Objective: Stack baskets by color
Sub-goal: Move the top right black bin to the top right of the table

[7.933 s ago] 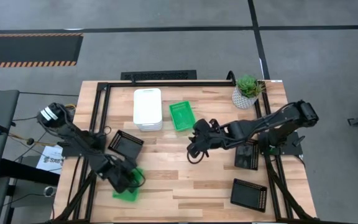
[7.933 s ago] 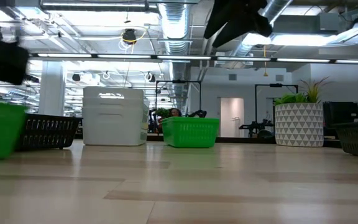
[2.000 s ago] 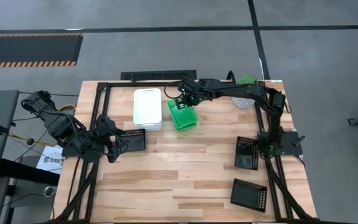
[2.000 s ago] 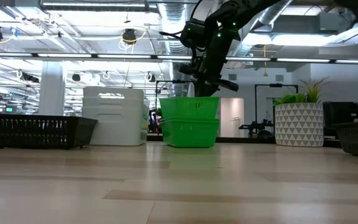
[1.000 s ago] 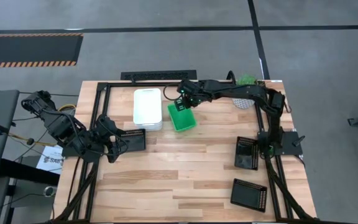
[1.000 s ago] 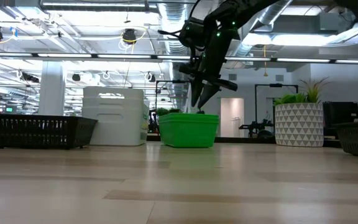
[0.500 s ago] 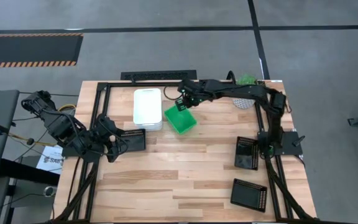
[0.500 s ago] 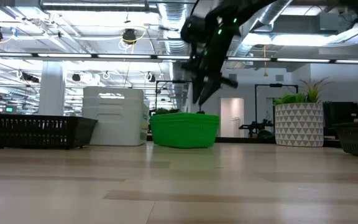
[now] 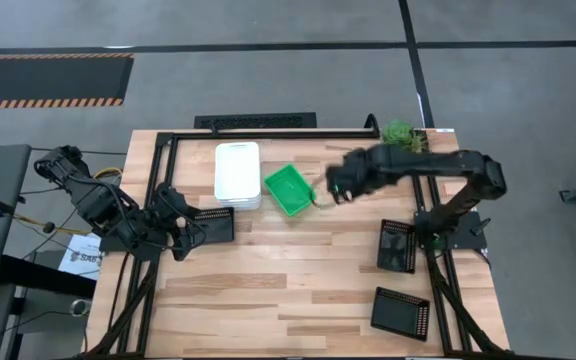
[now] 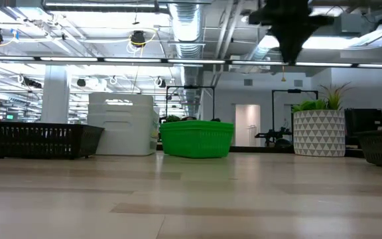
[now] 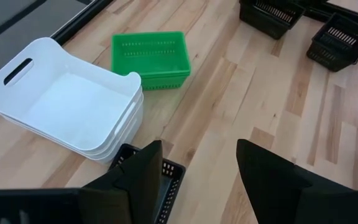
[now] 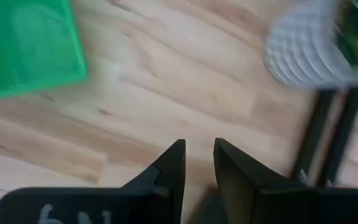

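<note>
Resting on the wooden surface (image 9: 268, 290), a green stack (image 9: 290, 190) of baskets is seen toward the far side, turned at an angle, just beside a white stack (image 9: 238, 175) of baskets on its left. How many green baskets are nested there cannot be told. In the low view the green stack (image 10: 197, 139) sits flat on the surface, with the white stack (image 10: 122, 124) next to it.

3 black mesh baskets lie apart from each other: 1 black basket (image 9: 211, 226) at the left edge, well below the left gripper, 1 black basket by the right arm's base (image 9: 397, 246), and 1 black basket at the near right corner (image 9: 400, 313).

The right gripper (image 9: 333, 189) is held above the surface just right of the green stack, clear of it; its fingers (image 12: 169, 167) are set narrowly apart with nothing between them.

The left gripper (image 9: 190, 233) is parked high above the left black basket, its fingers (image 11: 143, 174) half open without being closed on it.

A potted plant (image 9: 401, 135) stands at the far right corner.
</note>
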Controlling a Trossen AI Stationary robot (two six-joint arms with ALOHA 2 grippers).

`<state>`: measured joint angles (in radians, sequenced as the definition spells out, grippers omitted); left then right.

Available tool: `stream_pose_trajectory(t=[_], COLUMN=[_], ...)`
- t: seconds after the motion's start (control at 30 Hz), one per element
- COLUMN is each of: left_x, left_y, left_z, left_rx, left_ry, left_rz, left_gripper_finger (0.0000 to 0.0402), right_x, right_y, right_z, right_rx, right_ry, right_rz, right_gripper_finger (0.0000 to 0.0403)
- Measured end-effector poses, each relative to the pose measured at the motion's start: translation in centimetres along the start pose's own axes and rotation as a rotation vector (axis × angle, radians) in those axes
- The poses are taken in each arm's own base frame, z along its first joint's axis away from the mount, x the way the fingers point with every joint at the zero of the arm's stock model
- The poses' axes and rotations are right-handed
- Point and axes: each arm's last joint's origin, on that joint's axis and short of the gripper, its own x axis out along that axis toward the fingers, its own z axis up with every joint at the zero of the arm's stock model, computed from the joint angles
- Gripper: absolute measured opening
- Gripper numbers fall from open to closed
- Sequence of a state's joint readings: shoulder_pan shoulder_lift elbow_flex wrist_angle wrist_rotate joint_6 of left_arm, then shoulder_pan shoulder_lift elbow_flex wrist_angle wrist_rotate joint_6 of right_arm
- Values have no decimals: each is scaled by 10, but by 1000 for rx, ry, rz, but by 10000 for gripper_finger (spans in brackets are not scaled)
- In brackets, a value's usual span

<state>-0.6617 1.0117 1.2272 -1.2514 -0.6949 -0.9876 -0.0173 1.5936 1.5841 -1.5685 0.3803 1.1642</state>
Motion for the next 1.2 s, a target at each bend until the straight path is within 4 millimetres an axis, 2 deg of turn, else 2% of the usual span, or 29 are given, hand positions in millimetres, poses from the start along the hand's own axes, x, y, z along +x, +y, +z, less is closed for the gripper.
stream_pose_trajectory(t=[0.17, 0.27, 0.43, 0.6, 0.73, 0.93, 1.07, 1.2], left_x=[0, 0, 0, 0, 0, 0, 0, 0], left_y=[0, 0, 0, 0, 0, 0, 0, 0], left_z=[0, 0, 0, 0, 0, 0, 0, 0], left_rx=[0, 0, 3, 9, 12, 40, 43, 49], left_ry=[-1, -2, 0, -5, -15, -22, -22, -22], left_rz=[0, 0, 2, 5, 11, 16, 17, 17], left_gripper_finger=[195, 195, 195, 195, 195, 195, 195, 195], right_x=[-3, 12, 47, 71, 84, 112, 125, 135], right_y=[20, 32, 42, 48, 50, 48, 55, 61], right_z=[-45, -75, -121, -148, -157, -162, -152, -128], right_rx=[28, 54, 136, 203, 255, 315, 324, 285], right_ry=[-29, -16, 69, 127, 130, 146, 164, 129], right_rz=[36, -60, -218, -291, -268, -229, -146, -66], right_gripper_finger=[109, 118, 160, 203, 219, 214, 198, 173])
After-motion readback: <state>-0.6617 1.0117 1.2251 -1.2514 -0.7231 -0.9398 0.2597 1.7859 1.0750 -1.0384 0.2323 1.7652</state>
